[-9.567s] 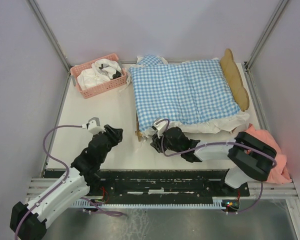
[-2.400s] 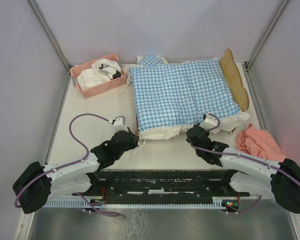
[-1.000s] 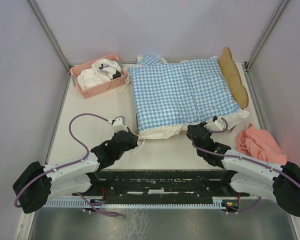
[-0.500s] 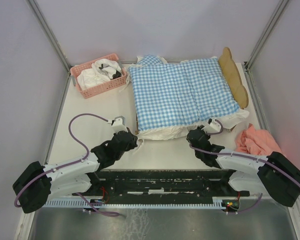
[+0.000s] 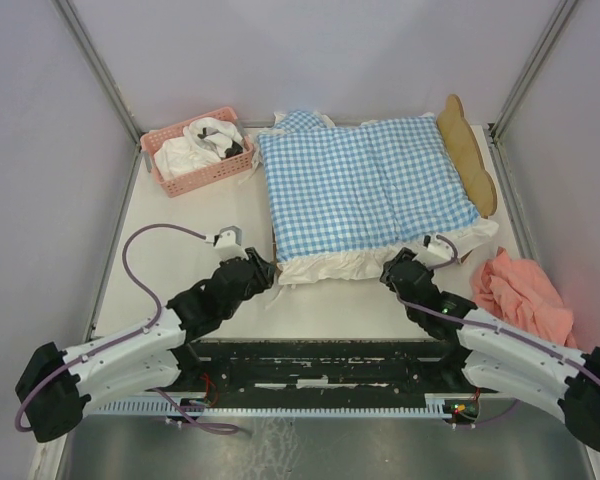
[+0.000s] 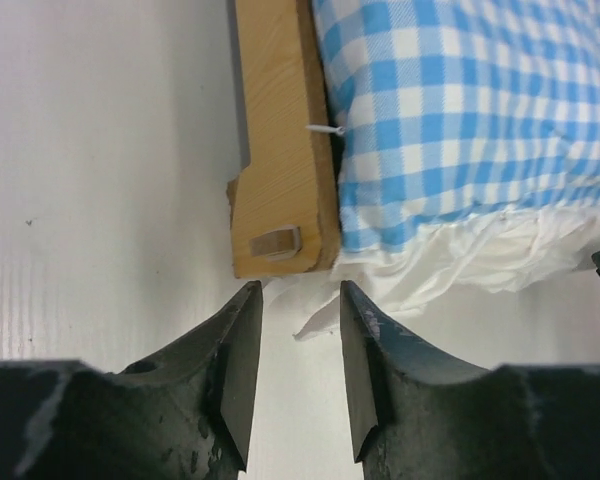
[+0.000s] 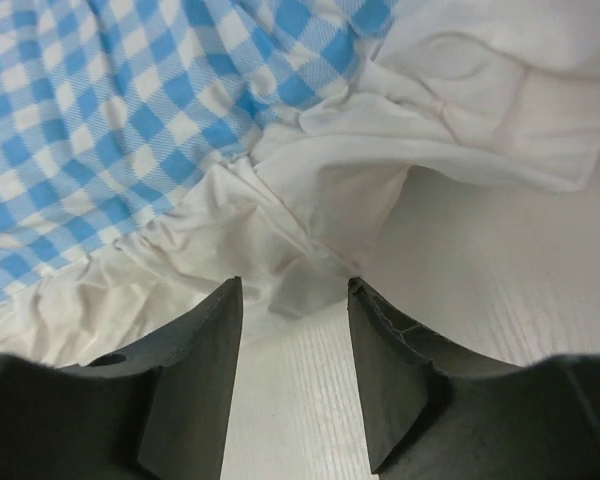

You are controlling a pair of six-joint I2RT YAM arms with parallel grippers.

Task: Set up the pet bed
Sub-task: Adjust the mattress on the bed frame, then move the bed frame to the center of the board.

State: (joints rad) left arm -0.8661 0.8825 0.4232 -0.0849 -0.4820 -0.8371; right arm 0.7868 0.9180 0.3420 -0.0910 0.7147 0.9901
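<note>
The pet bed lies across the back of the table, its wavy wooden headboard (image 5: 470, 160) at the right. Blue-white gingham bedding (image 5: 365, 185) covers it, and the white ruffle (image 5: 330, 266) hangs over the near side. My left gripper (image 5: 265, 268) stands open just short of the bed's near-left wooden corner (image 6: 280, 240), with nothing between its fingers (image 6: 300, 300). My right gripper (image 5: 398, 268) is open too, near the middle of the bedding's near edge. The ruffle's edge (image 7: 280, 220) lies on the table right in front of its tips (image 7: 292, 295), not gripped.
A pink basket (image 5: 195, 150) with white and dark cloth stands at the back left. A salmon cloth (image 5: 520, 295) lies crumpled at the right, close to the right arm. Grey walls and metal posts close the table in on three sides.
Both grippers were shut on the ruffle's near edge and have opened, letting it go. The ruffle now lies spread along the bed's near side. The left arm has shifted slightly, the right arm much more.
</note>
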